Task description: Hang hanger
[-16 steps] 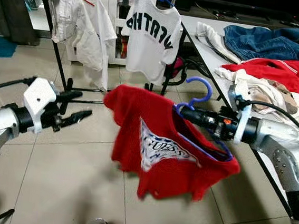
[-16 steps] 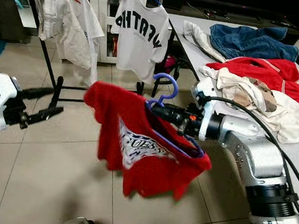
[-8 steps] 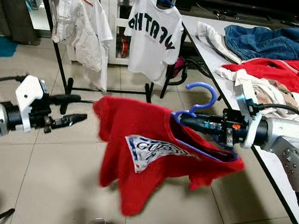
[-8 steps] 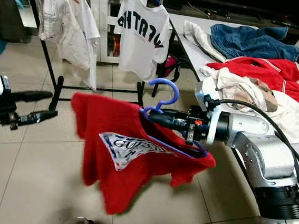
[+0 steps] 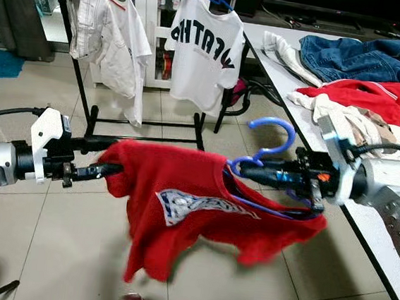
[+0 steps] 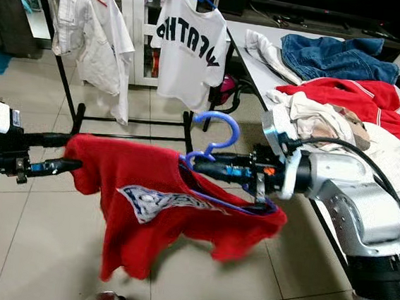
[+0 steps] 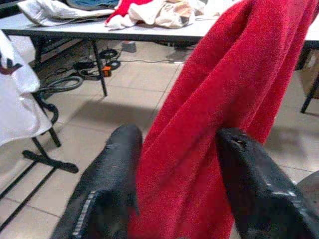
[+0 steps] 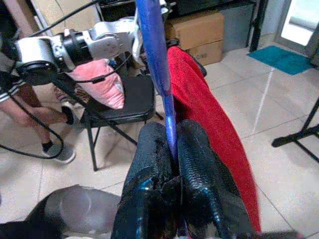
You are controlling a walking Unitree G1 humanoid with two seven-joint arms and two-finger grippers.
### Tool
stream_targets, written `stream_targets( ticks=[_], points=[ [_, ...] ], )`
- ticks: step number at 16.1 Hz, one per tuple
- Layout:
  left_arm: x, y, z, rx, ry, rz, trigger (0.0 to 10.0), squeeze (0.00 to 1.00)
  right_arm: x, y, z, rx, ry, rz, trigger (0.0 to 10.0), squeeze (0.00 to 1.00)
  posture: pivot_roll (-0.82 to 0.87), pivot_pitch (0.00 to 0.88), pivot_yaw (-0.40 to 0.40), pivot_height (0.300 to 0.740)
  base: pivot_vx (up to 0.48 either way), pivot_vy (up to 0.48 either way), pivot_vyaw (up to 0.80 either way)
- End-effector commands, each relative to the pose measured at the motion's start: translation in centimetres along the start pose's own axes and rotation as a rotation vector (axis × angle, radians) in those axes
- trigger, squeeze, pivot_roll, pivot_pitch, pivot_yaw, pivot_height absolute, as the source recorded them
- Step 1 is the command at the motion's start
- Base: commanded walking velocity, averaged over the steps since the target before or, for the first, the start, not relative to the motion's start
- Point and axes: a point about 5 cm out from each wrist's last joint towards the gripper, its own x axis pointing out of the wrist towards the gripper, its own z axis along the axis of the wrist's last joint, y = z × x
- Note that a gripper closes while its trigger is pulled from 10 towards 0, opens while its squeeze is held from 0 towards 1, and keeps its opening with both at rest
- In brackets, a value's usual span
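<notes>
From the head cameras, the right gripper (image 5: pixel 244 171) reached across in front of the robot, clamped on the neck of a blue hanger (image 5: pixel 268 139) whose hook curled upward just above the black fingers. A red T-shirt (image 5: pixel 194 213) with a white printed logo draped from that hanger and stretched out toward the left gripper (image 5: pixel 103 158), whose tips met the shirt's far sleeve edge. Behind them stood a black clothes rack (image 5: pixel 146 120) carrying a white T-shirt (image 5: pixel 204 47) with dark lettering and a white shirt (image 5: pixel 115 35). To the robot's right, a table (image 5: pixel 278 72) held a heap of clothes, with blue jeans (image 5: pixel 357 59) on top.

In the left wrist view, the left gripper's two black fingers (image 7: pixel 112 184) stood apart with a fold of the red T-shirt (image 7: pixel 214 109) hanging between them; whether they pressed it could not be told.

In the right wrist view, the right gripper's fingers (image 8: pixel 149 169) were squeezed tight on the blue hanger (image 8: pixel 154 59), the red T-shirt (image 8: pixel 209 114) falling just beside them. A person's leg (image 8: pixel 35 124) and a black chair (image 8: pixel 119 97) with a pink cushion (image 8: pixel 97 82) lay beyond.
</notes>
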Motion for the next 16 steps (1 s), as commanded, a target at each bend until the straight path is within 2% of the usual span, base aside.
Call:
stream_targets(
  ticks=[1, 6, 16],
  points=[
    [0.7, -0.4, 0.5, 0.020, -0.009, -0.050, 0.0, 0.00, -0.8, 0.0, 0.8, -0.031, -0.008, -0.011, 10.0, 0.00, 0.02, 0.000, -0.050, 0.740, 0.000, 0.000, 0.00],
    [0.3, -0.9, -0.5, -0.007, 0.030, -0.068, 0.0, 0.00, -1.0, -0.1, 0.9, -0.033, -0.007, -0.019, 10.0, 0.00, 0.02, 0.000, -0.050, 0.740, 0.000, 0.000, 0.00],
    [0.3, -1.2, -0.9, -0.036, 0.018, -0.062, 0.0, 0.00, -0.9, -0.2, 1.1, -0.039, -0.012, -0.013, 10.0, 0.00, 0.02, 0.000, -0.051, 0.740, 0.000, 0.000, 0.00]
  ],
)
